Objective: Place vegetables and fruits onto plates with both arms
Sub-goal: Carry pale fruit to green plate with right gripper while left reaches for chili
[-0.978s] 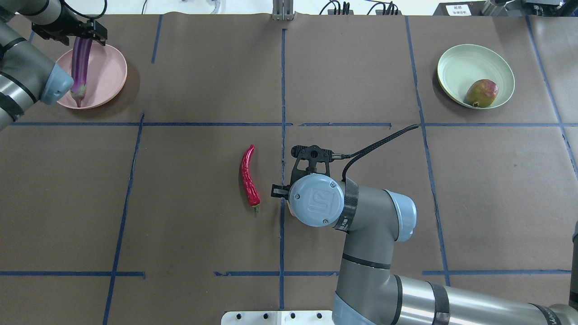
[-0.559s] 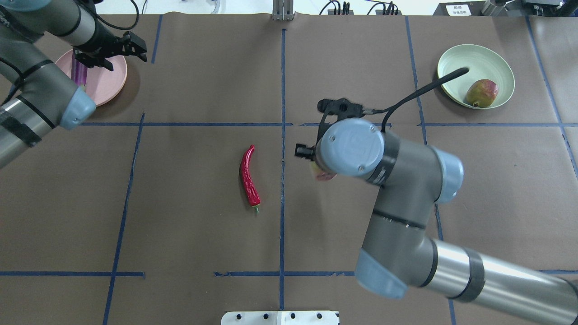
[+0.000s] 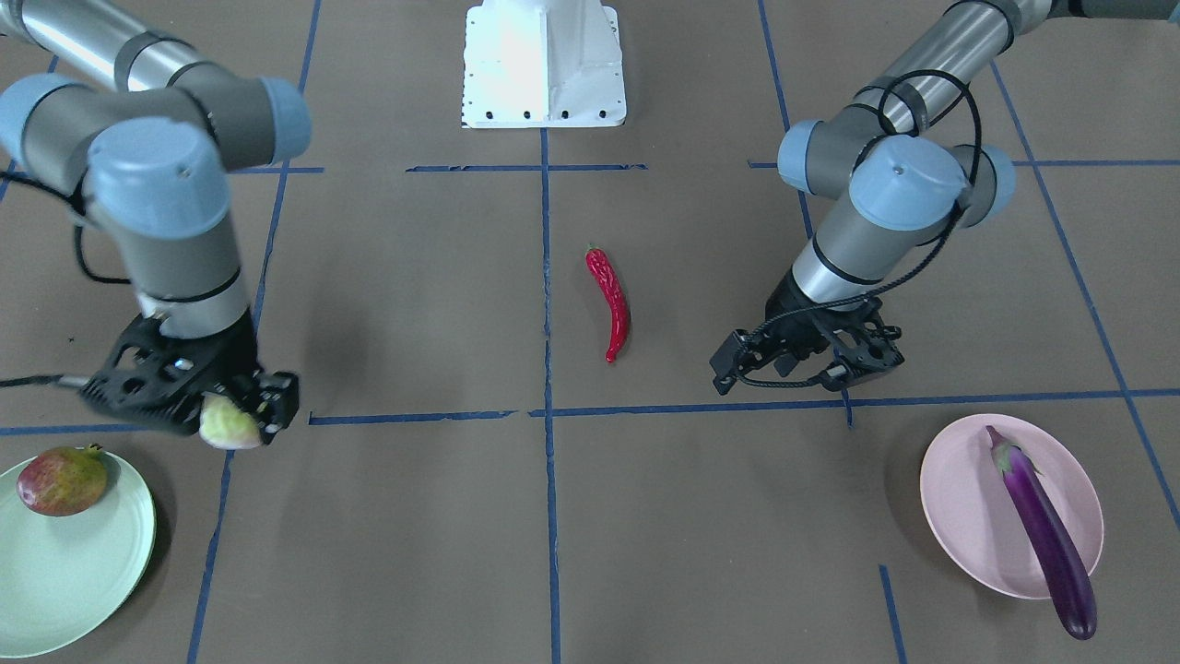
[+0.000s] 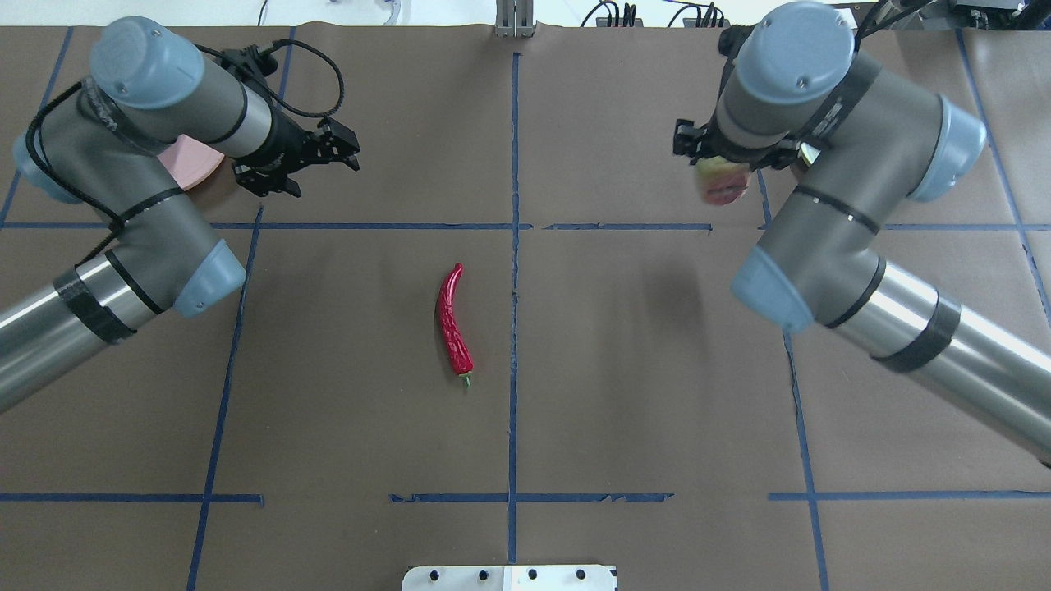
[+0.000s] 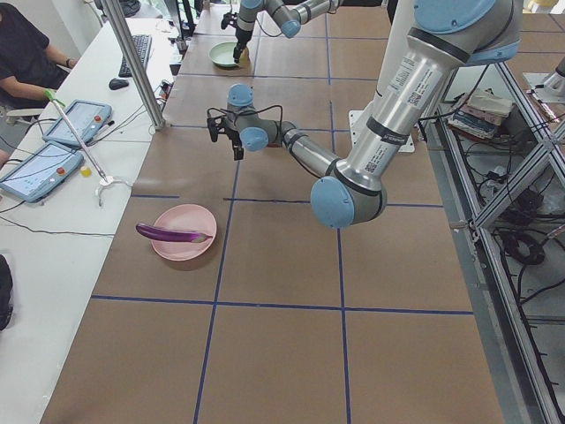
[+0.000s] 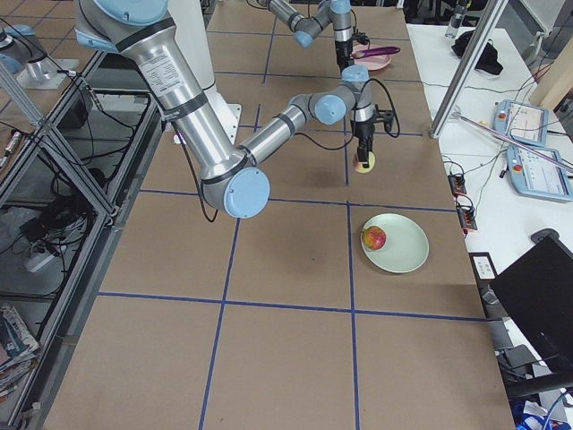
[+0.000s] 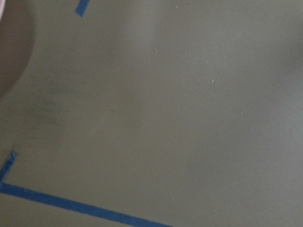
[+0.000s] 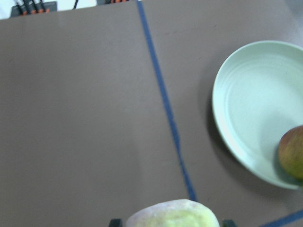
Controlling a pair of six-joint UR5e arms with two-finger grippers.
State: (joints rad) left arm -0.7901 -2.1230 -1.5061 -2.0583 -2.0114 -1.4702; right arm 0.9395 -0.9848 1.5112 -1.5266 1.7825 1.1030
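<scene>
Right gripper (image 3: 241, 413) clamps pale green fruit (image 3: 224, 429) near mint plate (image 3: 92, 572), apparently for placement; left gripper (image 3: 811, 360), spread and empty, is free for chili pepper (image 3: 611, 304).

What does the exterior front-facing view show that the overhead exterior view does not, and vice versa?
Front-facing only: the eggplant lying across the pink plate, and the roundish fruit on the mint green plate. Overhead only: black plugs beyond the table's far edge. Both: the chili pepper, the open left gripper, and the right gripper holding the pale green fruit.
</scene>
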